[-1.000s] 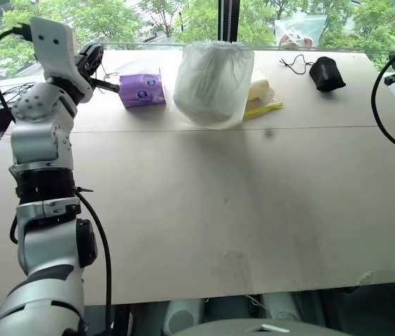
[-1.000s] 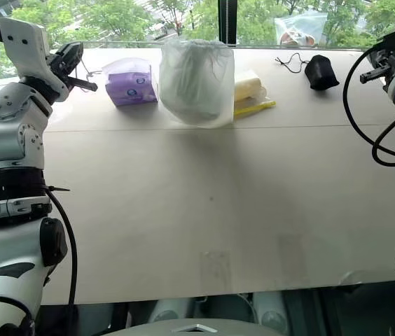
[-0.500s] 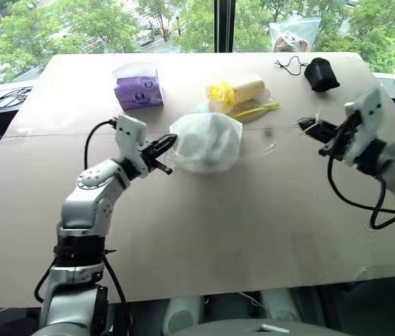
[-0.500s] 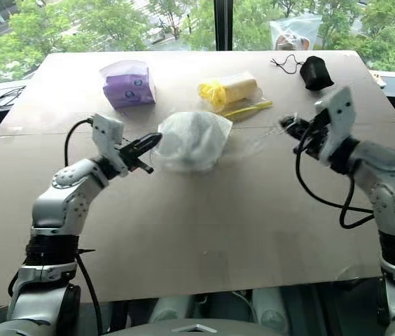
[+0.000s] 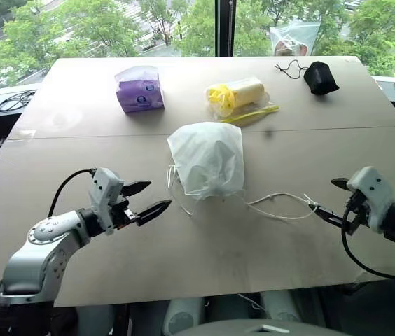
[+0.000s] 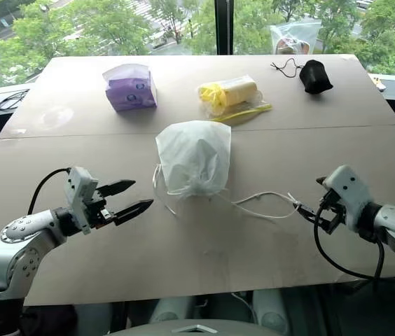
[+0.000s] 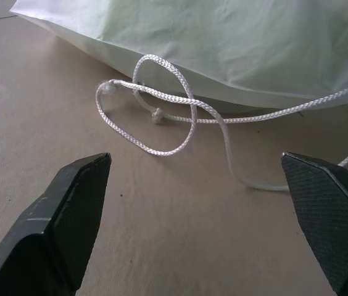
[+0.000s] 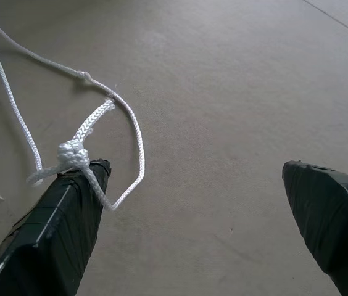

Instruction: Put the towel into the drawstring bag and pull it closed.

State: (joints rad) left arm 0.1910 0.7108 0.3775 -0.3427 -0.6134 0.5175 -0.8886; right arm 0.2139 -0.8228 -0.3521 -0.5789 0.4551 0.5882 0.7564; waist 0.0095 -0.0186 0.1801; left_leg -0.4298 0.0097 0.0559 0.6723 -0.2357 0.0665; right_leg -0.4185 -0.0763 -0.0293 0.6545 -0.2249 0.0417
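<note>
Right wrist view: cord knot (image 8: 72, 155) draped on one finger of the released right claw (image 8: 208, 203); left claw (image 5: 146, 199) likewise released.

The 2 head eyes look forward and down over the bench (image 5: 197, 280), sharing the whole scene. The 2 wrist views sit low and close, each facing along its pincer's fingers across the bench surface.

Tan table (image 5: 183, 280), white drawstring bag (image 5: 206, 158) mid-table, purple tissue pack (image 5: 140, 94), yellow items bag (image 5: 238, 94), black pouch (image 5: 321, 76)
</note>
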